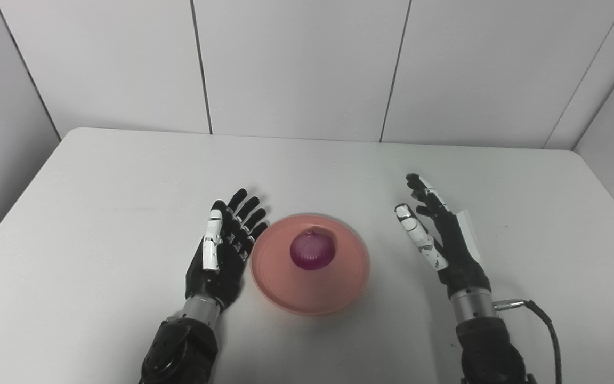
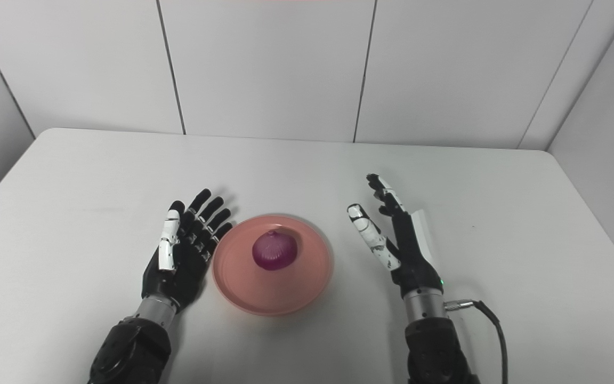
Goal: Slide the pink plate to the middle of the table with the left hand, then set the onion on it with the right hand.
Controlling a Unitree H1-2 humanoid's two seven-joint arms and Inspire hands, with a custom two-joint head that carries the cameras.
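A round pink plate lies near the middle of the white table, toward the front. A purple onion rests on it, slightly back of the plate's centre. My left hand lies open just left of the plate, palm up, fingers spread and close to the plate's rim. My right hand stands open to the right of the plate, fingers pointing away from me, a clear gap between it and the rim. Neither hand holds anything.
The white table runs to grey wall panels at the back and sides. A black cable loops out from my right wrist over the table's front right part.
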